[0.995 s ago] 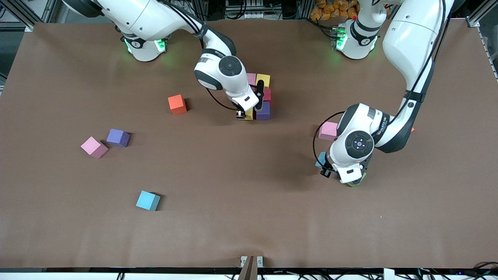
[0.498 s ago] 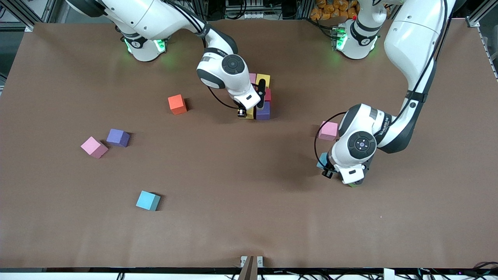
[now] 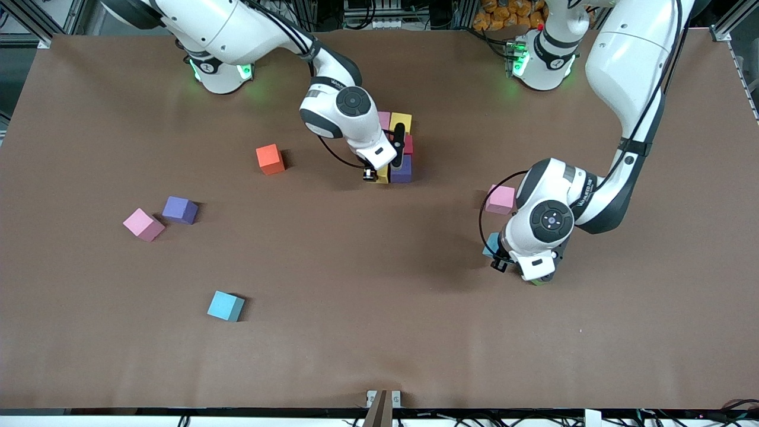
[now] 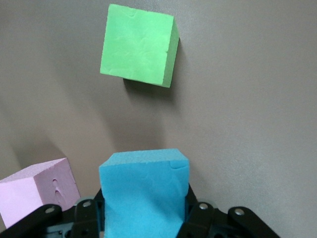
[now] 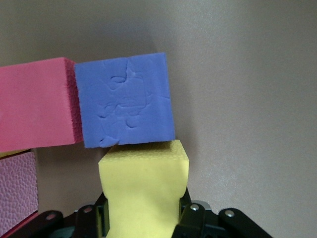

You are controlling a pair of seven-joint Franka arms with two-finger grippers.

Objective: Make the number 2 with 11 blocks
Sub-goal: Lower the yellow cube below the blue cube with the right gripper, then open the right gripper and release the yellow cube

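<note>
The right gripper (image 5: pixel 143 218) pinches 1 yellow block (image 5: pixel 143 188) beside 1 purple block (image 5: pixel 124 104), the left gripper (image 4: pixel 143 223) clamps 1 blue block (image 4: pixel 143 193) near 1 green block (image 4: pixel 138 44).

Twelve blocks were visible on the desk:
- three pink blocks (image 3: pixel 143 224) (image 3: pixel 500 199) (image 3: pixel 383 120)
- two purple blocks (image 3: pixel 179 210) (image 3: pixel 402 169)
- two yellow blocks (image 3: pixel 401 123) (image 5: pixel 143 193)
- two light blue blocks (image 3: pixel 225 306) (image 4: pixel 143 193)
- one red block (image 3: pixel 408 144)
- one green block (image 4: pixel 138 44)
- one orange block (image 3: pixel 270 159)

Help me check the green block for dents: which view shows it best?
The left wrist view: the green block lies fully visible, top face showing. In the front view only a green sliver peeks from under the left arm. The right wrist view lacks it.
</note>
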